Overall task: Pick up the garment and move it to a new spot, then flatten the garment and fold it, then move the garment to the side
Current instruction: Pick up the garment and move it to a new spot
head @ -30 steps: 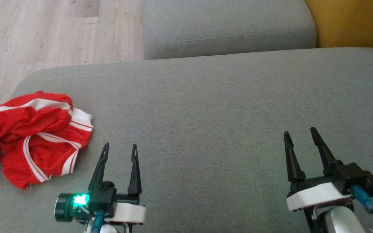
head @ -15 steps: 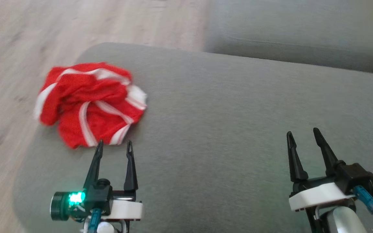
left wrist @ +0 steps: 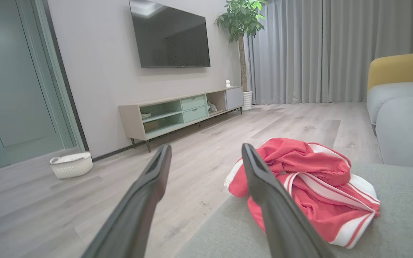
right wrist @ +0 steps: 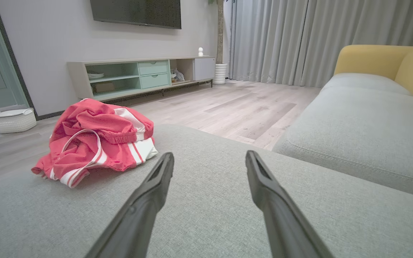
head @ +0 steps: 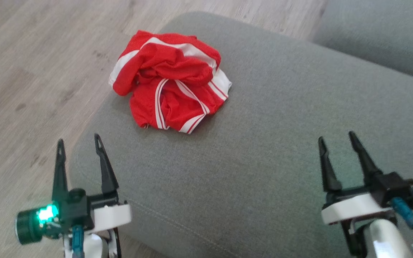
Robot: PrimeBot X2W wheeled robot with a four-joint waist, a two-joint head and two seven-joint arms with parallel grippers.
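The left claw (head: 79,141) sits at the lower left of the head view with its two dark fingers spread apart and nothing between them. One finger shows against the wooden floor (head: 31,71), the other against the rounded corner of the grey sofa cushion (head: 264,150). A green light glows on its wrist. The right claw (head: 336,137) is at the lower right of that view over the cushion, its fingers likewise apart and empty.

Above and to the right of the left claw, in the upper middle of the head view, the garment (head: 170,82) lies crumpled on the cushion close to its far corner, red with white stripes and clear of both claws. In the left wrist view it lies right of centre, partly behind the right-hand finger.

A second grey cushion (head: 378,36) fills the upper right corner of the head view. Further out, the left wrist view shows a white basket (left wrist: 71,165) on the floor at the left, a low cabinet (left wrist: 177,111) against the wall, a television (left wrist: 170,34) above it, a plant (left wrist: 242,18), and grey curtains (left wrist: 335,50) at the upper right.
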